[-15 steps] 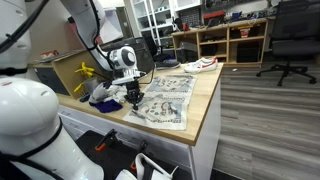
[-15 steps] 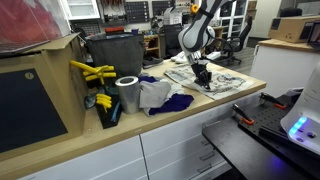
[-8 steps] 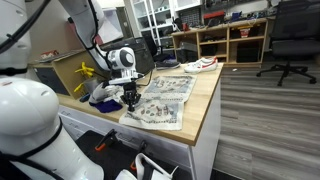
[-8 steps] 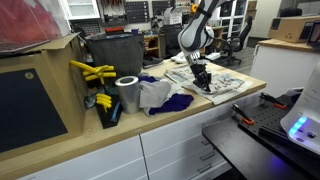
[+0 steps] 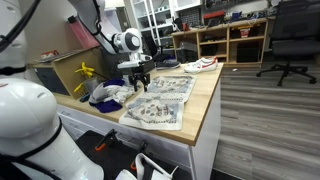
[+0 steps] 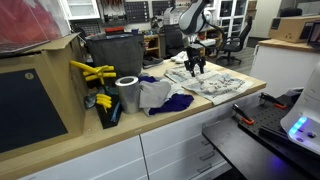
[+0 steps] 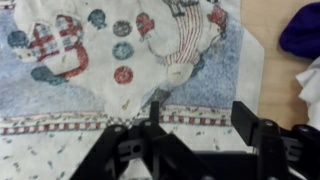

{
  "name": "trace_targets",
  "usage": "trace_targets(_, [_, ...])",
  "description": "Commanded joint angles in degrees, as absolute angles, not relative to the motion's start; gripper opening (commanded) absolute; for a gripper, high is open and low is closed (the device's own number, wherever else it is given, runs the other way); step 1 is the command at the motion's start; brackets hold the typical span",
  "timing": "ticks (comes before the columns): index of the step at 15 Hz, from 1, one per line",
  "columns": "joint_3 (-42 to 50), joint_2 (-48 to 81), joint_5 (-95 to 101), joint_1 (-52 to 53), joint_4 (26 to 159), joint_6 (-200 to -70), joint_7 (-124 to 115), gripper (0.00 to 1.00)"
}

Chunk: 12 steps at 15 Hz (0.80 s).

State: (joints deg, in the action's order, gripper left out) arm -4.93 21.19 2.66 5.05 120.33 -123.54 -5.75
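Wrist view shows the printed cloth (image 7: 120,60) lying beneath the end effector (image 7: 200,120).

White arm (image 5: 124,42), black fingers (image 7: 250,118)

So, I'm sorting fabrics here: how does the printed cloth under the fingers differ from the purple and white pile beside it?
The printed cloth lies spread flat on the counter; the purple and white pile is bunched up. The printed cloth carries a busy pattern; the pile looks plain. The printed cloth covers more counter than the pile. Both are fabric, side by side.
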Motion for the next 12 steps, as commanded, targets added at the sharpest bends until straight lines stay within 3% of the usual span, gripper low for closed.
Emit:
trace_targets(1, [-4.16,18.37,1.59,4.49,117.35,-123.06,-4.59,1.00])
trace_targets(12, [-3.02,14.91,3.01,4.92,114.61,-120.88,-7.90,1.00])
